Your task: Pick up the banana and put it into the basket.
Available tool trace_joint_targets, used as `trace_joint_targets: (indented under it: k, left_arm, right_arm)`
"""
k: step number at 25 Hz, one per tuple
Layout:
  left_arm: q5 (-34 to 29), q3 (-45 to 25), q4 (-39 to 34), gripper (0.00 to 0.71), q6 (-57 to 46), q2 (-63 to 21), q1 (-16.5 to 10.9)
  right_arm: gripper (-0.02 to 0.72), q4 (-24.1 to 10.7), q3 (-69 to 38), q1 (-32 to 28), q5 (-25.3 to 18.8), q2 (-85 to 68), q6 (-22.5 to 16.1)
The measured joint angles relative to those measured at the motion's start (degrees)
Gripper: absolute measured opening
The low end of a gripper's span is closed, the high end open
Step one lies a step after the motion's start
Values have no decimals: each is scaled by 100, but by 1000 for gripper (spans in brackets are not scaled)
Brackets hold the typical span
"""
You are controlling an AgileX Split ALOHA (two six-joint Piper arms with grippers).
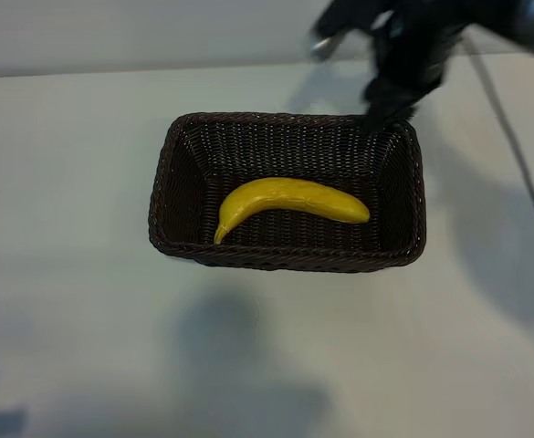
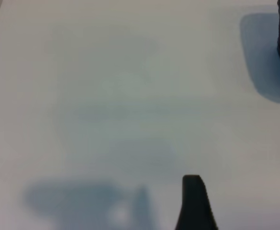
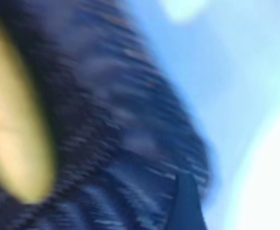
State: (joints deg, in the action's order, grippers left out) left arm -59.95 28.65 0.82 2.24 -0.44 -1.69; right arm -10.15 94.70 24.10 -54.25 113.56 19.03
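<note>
The pale worktop [image 1: 75, 228] carries the basket [image 1: 164, 192] near the middle. The banana [image 1: 289, 199] lies inside it — stem end toward 7 o'clock, apart from both grippers. The right gripper [image 1: 390, 109] hangs over the basket's 1 o'clock corner, holding nothing; how wide it stands, I cannot tell. The left gripper [image 2: 193, 203] stands wide — over bare worktop.

Banana in the basket, my right gripper over the far right corner

The banana [image 1: 289, 203] lies in the basket [image 1: 171, 164], lengthwise on its floor, stem end toward the basket's near left corner. The basket sits on the table [image 1: 66, 274]. My right gripper [image 1: 390, 108] hangs above the basket's far right corner, apart from the banana. My left gripper [image 2: 193, 203] sits well off from the basket, over bare table.
</note>
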Motion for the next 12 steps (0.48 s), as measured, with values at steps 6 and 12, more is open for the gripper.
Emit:
trace_joint_targets:
  k: [6,12]
  left_arm:
    - [0,0,0,514,0,0,0]
    - [0,0,0,514,0,0,0]
  right_arm:
    - [544,8,0,-1553,-207,0,-1397]
    - [540,648,0,-2866,-1158,0,-1591]
